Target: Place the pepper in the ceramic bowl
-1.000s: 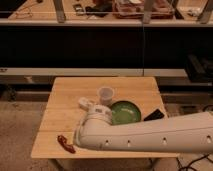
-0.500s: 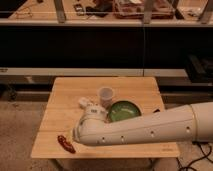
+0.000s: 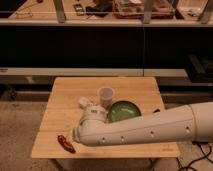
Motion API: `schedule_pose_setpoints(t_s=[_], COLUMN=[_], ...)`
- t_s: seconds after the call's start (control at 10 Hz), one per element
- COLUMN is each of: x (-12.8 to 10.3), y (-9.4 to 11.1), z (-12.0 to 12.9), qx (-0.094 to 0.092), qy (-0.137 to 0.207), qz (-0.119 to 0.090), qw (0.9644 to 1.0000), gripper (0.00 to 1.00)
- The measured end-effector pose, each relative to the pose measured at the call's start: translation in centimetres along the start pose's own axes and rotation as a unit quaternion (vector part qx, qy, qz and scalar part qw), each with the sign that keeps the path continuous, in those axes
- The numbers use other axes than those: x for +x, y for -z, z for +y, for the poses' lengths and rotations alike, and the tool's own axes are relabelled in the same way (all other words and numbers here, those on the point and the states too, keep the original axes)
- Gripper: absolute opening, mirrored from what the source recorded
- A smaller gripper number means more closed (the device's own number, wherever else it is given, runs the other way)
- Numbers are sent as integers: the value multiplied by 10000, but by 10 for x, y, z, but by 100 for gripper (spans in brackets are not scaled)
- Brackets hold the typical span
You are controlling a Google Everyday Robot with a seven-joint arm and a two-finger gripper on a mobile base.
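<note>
While looking down at the wooden table (image 3: 60, 107), find the pepper (image 3: 65, 143) lying flat at the lower left of the frame, near the table's front left corner: dark red, slim, slanting from upper left to lower right. Lies free on the wood, just left of and below the rounded bend of the white arm (image 3: 150, 132). Follow that arm in from the right edge of the frame, stretching leftward across the front of the table and hiding much of it. Spot the gripper (image 3: 91, 109) at the lower end of the bend, low on the left, over the table close to the pepper, away from the plastic cup (image 3: 105, 95). Cannot tell its state, clenched or released. Note the ceramic bowl (image 3: 123, 110) right of the gripper, near the centre: green, round, shallow, upright on the table, lower rim hidden behind the arm. Cup upright just above and left of the bowl, close beside it. White piece (image 3: 83, 102) on the table beyond the gripper; cannot tell whether loose block or gripper part. Beyond the table, dark counter (image 3: 100, 45) across the upper frame, blurred clutter on top.
</note>
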Motion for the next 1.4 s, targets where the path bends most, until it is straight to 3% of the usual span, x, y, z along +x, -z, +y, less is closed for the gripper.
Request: schedule_pose_setpoints(t_s=[0.3,1.4], x=[-8,-7], y=[-18,-20], z=[-25,-23], qx=[240,222], qy=[504,517], qz=[31,46], qw=[9984,9984], gripper=[65,65])
